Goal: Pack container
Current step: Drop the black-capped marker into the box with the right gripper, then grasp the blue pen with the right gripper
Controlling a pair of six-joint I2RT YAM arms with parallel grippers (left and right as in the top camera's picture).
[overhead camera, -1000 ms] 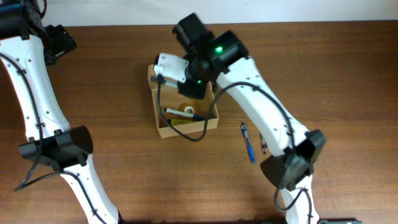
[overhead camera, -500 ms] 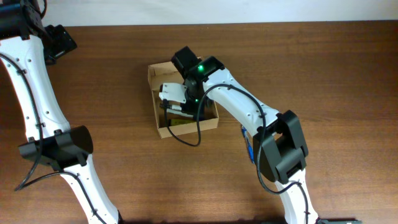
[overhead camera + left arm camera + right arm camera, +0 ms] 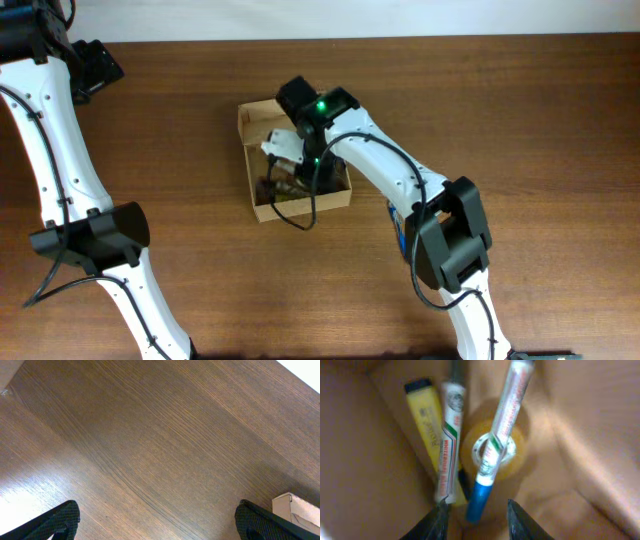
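The container (image 3: 245,150) is a tan cardboard box, open, at the table's middle. My right gripper (image 3: 312,174) reaches down into it. In the right wrist view its open fingers (image 3: 479,521) straddle the blue cap of a whiteboard marker (image 3: 495,445) without closing on it. That marker lies on a roll of clear tape (image 3: 512,457). Beside it lie a second whiteboard marker (image 3: 449,440) and a yellow highlighter (image 3: 427,415). My left gripper (image 3: 157,522) is open and empty over bare wood at the far left (image 3: 95,65); a corner of the container (image 3: 295,507) shows at its right.
A blue pen (image 3: 400,238) lies on the table right of the box, partly under the right arm. The wooden table (image 3: 180,260) stretches around the box. The left arm's base link (image 3: 90,240) stands at the front left.
The right gripper has come down from above the box into it, now low over the markers and tape. The left arm has not moved.
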